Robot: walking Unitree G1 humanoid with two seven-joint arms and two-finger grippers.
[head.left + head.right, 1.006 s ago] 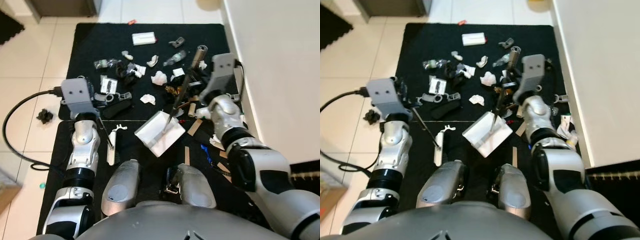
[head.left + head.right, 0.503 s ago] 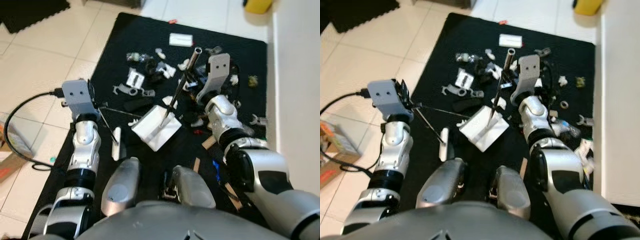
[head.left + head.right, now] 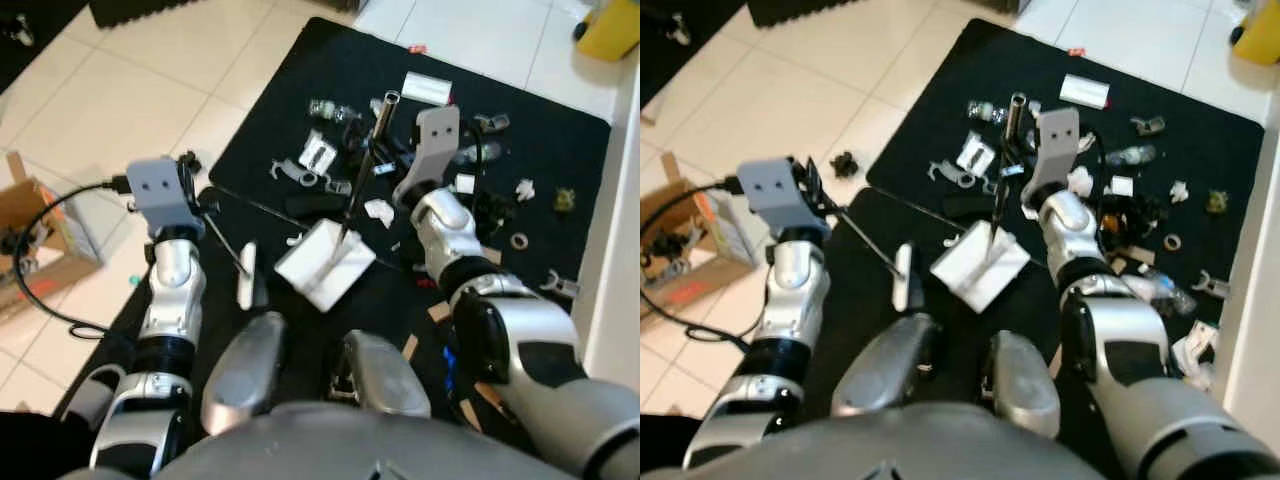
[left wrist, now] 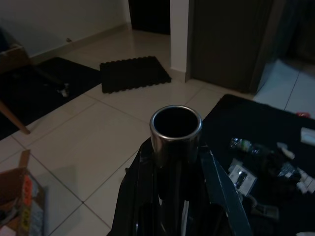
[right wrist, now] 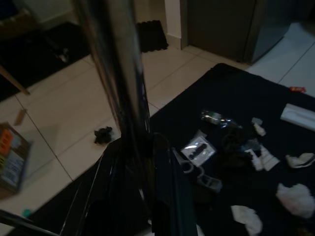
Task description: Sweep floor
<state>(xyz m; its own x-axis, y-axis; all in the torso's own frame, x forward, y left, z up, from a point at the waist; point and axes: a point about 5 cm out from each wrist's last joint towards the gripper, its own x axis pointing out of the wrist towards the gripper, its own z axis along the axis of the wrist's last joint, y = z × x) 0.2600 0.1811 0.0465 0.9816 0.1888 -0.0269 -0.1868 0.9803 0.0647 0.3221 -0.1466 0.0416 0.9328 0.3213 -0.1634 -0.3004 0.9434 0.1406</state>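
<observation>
- Dustpan (image 3: 325,265): white, lying on the black mat (image 3: 520,110) just ahead of the robot's knees, its metal handle (image 3: 362,165) rising toward the right arm.
- Right gripper (image 5: 142,157): jaws clamped on that handle partway up the tube.
- Brush (image 3: 246,275): small white head on the mat beside the dustpan, on a thin dark rod (image 3: 222,238) running up to the left arm.
- Left gripper (image 4: 174,162): jaws closed around an open-ended metal tube (image 4: 175,127).
- Handling, by my read: both tools look light and stiff; polished tubes likely slippery, so a firm hold low down should steady the heads.
- Litter (image 3: 400,140): paper scraps, wrappers and small plastic bits scattered over the mat beyond the dustpan.
- Beyond: pale tile floor (image 3: 120,110), cardboard box (image 3: 30,240) to the left, black cable (image 3: 50,300) trailing beside it.
</observation>
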